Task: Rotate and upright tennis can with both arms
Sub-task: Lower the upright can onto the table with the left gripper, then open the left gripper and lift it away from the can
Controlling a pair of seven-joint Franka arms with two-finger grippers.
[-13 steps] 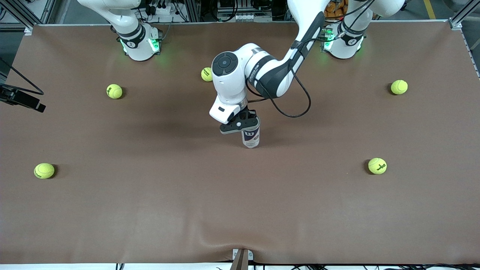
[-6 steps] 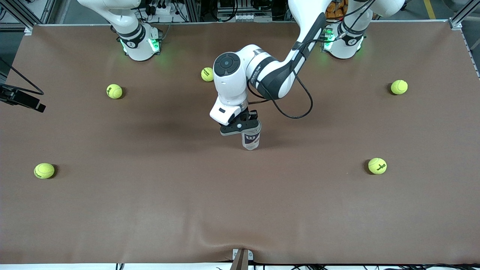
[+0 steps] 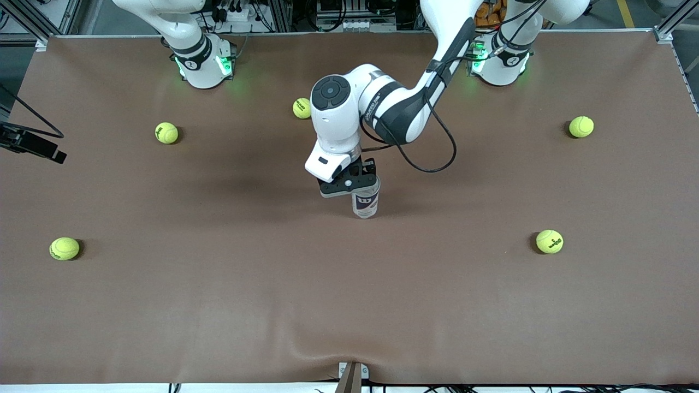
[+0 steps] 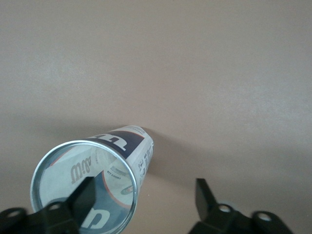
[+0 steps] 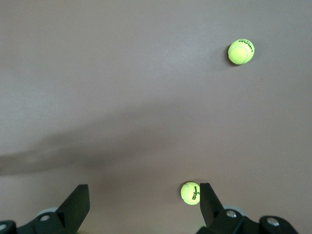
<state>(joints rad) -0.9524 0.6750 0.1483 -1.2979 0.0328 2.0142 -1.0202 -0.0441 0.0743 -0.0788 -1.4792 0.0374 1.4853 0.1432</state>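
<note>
A high front camera faces both robot bases across the whole table (image 3: 164, 305), while each wrist camera looks down close at it, sharing only its brown surface.

A robotics lab: two arm bases (image 3: 205, 63) bolted to a brown table (image 3: 218, 305).

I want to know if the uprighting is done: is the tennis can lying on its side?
No, the tennis can stands upright on the table, its open silver rim facing up.
</note>
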